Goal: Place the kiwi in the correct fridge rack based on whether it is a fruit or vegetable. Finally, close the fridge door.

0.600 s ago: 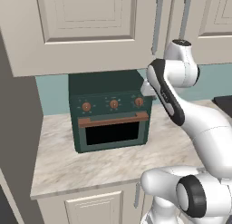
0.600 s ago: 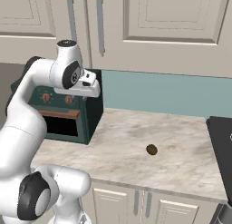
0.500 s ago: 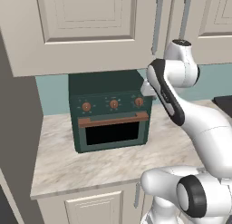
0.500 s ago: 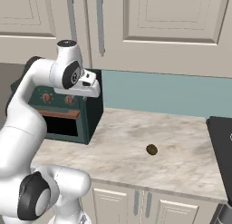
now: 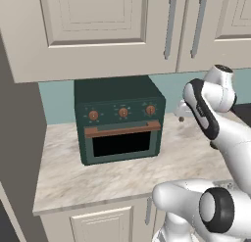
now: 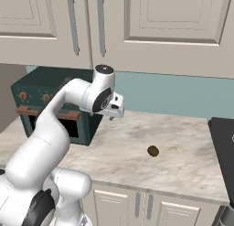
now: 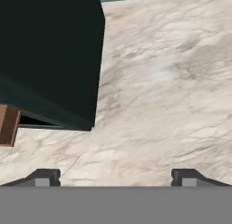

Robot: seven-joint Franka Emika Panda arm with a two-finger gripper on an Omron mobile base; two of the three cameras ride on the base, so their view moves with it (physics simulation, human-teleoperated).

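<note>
The dark green oven [image 5: 119, 121] stands on the marble table [image 6: 183, 142] with its door shut behind a brown handle [image 5: 122, 129]; through the dark glass I cannot tell what, if anything, sits inside. Pale cupboards [image 6: 151, 28] hang above, doors closed. At the 3 o'clock edge of the right base view a black stove [image 6: 225, 142] meets the table.

The kiwi [image 6: 153, 151] lies alone on bare marble, well apart from the oven, toward 4 o'clock from my jaws [image 6: 114, 114] in the right base view.

My arm rises from the base, bends at a raised elbow and carries my hand out just beside the oven's right side, hanging above the table and touching nothing. In the left base view the jaws [image 5: 180, 116] sit at 3 o'clock of the oven. In the hand view my two dark fingertips [image 7: 43, 177] stand spread wide with nothing between them, the oven's corner at 10 o'clock and marble under me
</note>
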